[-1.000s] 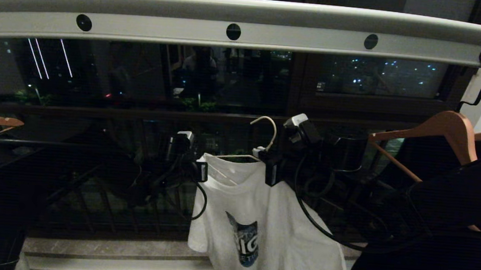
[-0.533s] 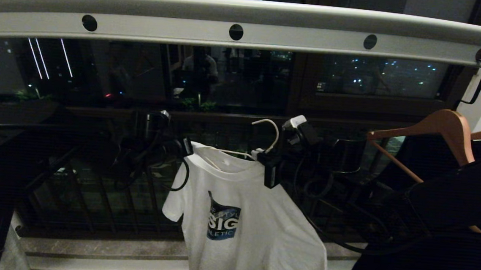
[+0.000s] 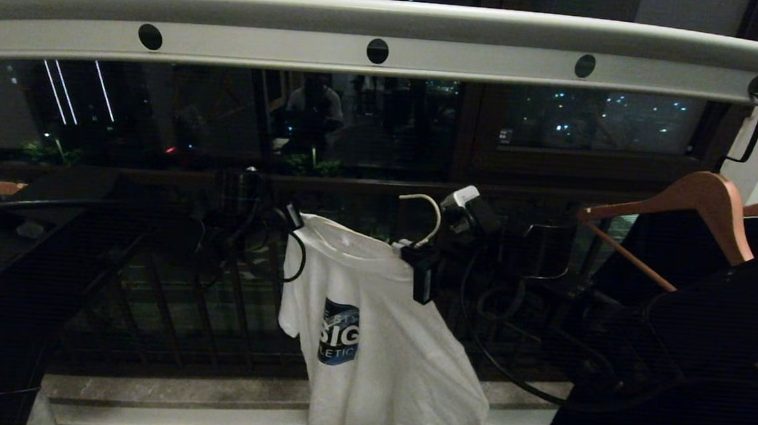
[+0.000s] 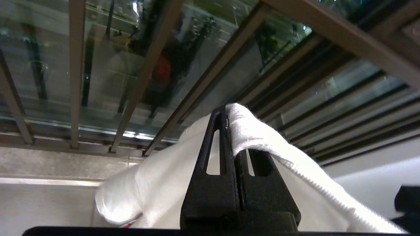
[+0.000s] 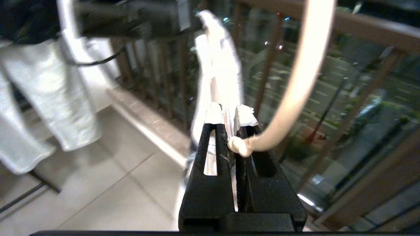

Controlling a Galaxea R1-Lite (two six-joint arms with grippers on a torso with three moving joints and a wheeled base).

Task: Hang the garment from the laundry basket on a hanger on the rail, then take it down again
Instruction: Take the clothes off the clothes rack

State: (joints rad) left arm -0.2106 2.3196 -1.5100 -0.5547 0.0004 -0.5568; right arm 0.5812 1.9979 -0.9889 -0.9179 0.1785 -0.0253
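The T-shirt [image 3: 370, 345] is held in the air below the rail [image 3: 391, 37], not hung on it. Its collar edge is pinched by the closed left gripper [image 3: 294, 216]. The neck of the white hanger [image 3: 423, 222], which sits inside the collar, is clamped by the right gripper [image 3: 416, 255]. Brown wooden hangers [image 3: 693, 201] are seen at the right.

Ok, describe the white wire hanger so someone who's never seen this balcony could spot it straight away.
Start at the long grey rail across the top and look below its middle hole. There the white T-shirt hangs between two tools, and the white wire hanger sticks up from its collar. Unlike the thick brown wooden hangers to the right, it is thin and white.
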